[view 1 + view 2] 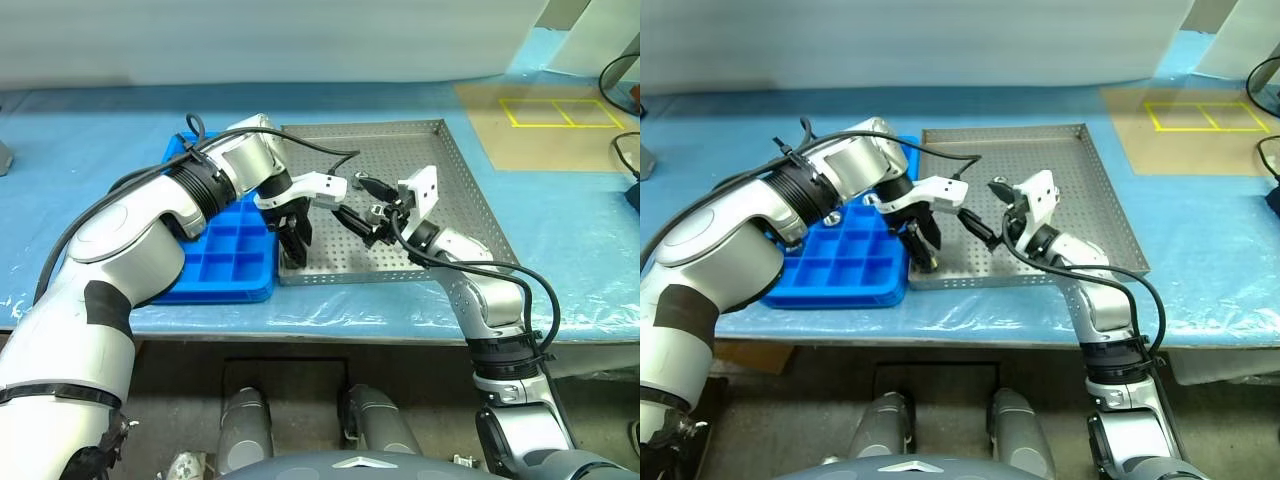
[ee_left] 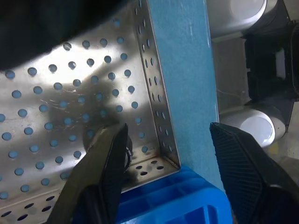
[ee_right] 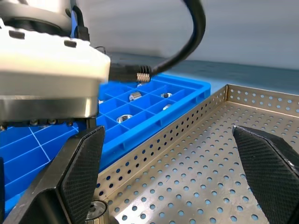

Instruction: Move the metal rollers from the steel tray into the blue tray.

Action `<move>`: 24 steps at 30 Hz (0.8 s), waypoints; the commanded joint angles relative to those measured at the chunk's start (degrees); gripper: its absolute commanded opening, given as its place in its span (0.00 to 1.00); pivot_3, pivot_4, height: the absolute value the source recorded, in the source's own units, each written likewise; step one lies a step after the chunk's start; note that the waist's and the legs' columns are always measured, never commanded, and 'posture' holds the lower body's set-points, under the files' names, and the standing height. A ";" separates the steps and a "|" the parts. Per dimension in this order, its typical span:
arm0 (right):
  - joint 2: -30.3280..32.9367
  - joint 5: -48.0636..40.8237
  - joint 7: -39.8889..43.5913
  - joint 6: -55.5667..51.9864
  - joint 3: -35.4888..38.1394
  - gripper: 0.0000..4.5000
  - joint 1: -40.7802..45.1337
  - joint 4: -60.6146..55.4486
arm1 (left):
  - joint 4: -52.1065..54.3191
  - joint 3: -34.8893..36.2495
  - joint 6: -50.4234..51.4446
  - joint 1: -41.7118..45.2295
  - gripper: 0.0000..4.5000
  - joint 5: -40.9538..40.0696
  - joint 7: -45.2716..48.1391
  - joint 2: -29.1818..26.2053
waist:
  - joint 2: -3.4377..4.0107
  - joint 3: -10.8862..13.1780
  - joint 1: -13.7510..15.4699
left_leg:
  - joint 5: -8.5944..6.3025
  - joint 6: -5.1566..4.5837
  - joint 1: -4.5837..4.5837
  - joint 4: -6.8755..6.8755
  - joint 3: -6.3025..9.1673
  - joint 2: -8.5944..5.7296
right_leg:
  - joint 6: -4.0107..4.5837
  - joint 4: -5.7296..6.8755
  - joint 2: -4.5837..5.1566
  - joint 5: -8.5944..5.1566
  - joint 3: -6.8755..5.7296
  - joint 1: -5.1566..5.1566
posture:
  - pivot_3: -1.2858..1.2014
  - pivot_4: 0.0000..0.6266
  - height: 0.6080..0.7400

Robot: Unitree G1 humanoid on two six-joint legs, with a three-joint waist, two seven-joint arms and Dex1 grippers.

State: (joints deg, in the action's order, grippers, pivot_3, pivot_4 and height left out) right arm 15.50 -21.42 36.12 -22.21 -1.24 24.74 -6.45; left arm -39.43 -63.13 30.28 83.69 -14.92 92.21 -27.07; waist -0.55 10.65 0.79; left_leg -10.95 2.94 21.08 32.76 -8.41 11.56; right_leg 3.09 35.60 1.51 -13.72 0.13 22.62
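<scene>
The steel tray point(image 1: 440, 170) lies on the table with the blue tray point(image 1: 225, 265) against its left side. My left gripper point(image 1: 296, 250) points down into the steel tray's near left corner, open, its fingers point(image 2: 105, 168) well apart. One metal roller point(image 2: 128, 148) lies on the perforated floor right beside one finger, partly hidden by it. My right gripper point(image 1: 352, 202) hovers level over the steel tray, open, aimed at the left gripper. The same roller point(image 3: 96, 210) lies in the corner below it. A few rollers point(image 3: 124, 118) sit in the blue tray's compartments.
The table wears a blue cover point(image 1: 80, 140). A brown sheet with yellow tape squares point(image 1: 560, 112) lies at the back right. Black cables point(image 1: 625, 150) hang at the right edge. The table's front edge runs just below both trays.
</scene>
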 commanded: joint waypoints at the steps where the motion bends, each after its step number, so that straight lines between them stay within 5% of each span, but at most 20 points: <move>1: -0.24 -0.32 0.26 1.14 -0.14 1.00 1.18 -1.17 | 0.81 1.86 -2.47 -0.65 0.66 2.71 0.29 -0.08 | -0.01 0.00 0.01 | 0.00 0.00 -0.01 0.00 0.00 0.00 | 0.00 -0.01 -0.01 0.00 0.00 -0.02 | 0.40 0.24 1.00; 16: 0.06 -0.29 1.54 0.35 -1.14 1.00 1.60 -0.61 | -5.80 4.89 -4.34 -0.51 0.66 16.91 0.20 4.82 | -0.01 0.00 0.20 | 0.00 -0.01 -0.07 0.00 0.03 0.02 | -0.03 -0.16 -0.01 0.02 -0.03 -0.21 | 0.42 0.24 1.00; 24: 0.52 -0.64 3.38 -2.00 -2.18 1.00 2.39 -0.89 | -0.36 5.50 -4.26 -2.89 0.66 22.02 0.29 5.11 | -0.01 0.01 0.39 | 0.00 -0.01 -0.12 -0.05 0.04 0.02 | -0.04 -0.19 0.00 0.02 -0.05 -0.23 | 0.45 0.24 1.00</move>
State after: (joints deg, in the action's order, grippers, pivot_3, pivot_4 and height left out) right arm 16.54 -20.43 38.20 -24.69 -2.93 24.86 -4.96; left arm -42.53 -58.11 26.06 81.47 5.78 92.25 -22.41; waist -0.55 10.66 1.17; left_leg -10.95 2.93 20.97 32.71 -8.37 11.59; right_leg 3.05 35.41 1.50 -13.70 0.07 22.40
